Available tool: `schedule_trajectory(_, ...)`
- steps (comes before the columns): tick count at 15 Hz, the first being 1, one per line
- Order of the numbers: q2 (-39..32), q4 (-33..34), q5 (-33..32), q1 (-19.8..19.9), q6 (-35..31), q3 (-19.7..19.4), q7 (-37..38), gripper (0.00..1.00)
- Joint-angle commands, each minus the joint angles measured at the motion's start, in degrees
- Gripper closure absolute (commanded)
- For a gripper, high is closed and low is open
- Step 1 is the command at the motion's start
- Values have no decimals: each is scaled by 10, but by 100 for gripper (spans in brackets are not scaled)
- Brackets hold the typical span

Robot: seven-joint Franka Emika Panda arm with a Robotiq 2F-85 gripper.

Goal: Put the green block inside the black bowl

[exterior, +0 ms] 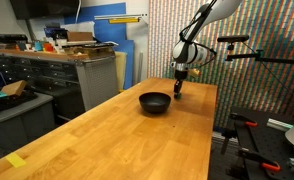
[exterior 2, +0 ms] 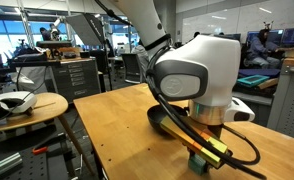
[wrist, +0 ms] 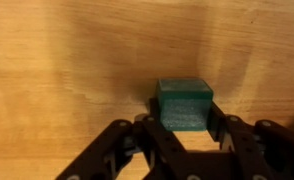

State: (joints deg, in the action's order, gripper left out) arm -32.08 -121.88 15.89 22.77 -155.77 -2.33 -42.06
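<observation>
My pincer is narrowed on the block, a finger pressed to each side, low over the table. The bowl stands just beside me, its inside showing only glossy black.

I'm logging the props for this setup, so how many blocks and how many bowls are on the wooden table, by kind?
green block: 1
black bowl: 1
Total: 2
</observation>
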Motion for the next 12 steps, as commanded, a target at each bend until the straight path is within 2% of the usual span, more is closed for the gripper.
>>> schedule_trajectory(1, 13, -6, -17, 13, -11, 15, 16, 79)
schedule_trajectory(9, 85, -66, -80, -18, -24, 2, 49, 79)
schedule_trajectory(12, 117, -90, -123, -50, -28, -11, 83, 79)
